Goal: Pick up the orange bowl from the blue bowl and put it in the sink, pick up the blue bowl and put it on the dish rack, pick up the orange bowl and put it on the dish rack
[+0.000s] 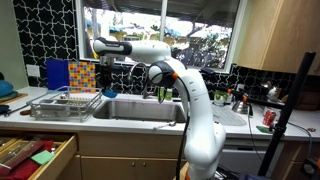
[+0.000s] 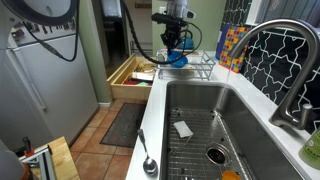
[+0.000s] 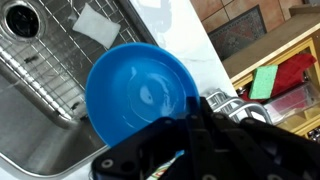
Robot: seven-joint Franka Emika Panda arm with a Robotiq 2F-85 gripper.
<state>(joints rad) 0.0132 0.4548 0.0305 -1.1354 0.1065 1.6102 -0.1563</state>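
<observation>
White arm reaches out level, wrist turned down, hand clamped on the blue bowl

One blue bowl, one sink, one dish rack, one faucet, one open drawer.

blue bowl: plain bright blue, no pattern
gripper: black
robot arm: white
sink: silvery steel grey
dish rack: silver wire
table: white
backsplash: black with a thin white lattice pattern
upright board: checks of red, yellow, orange and blue
floor: terracotta tiles
can: red
</observation>
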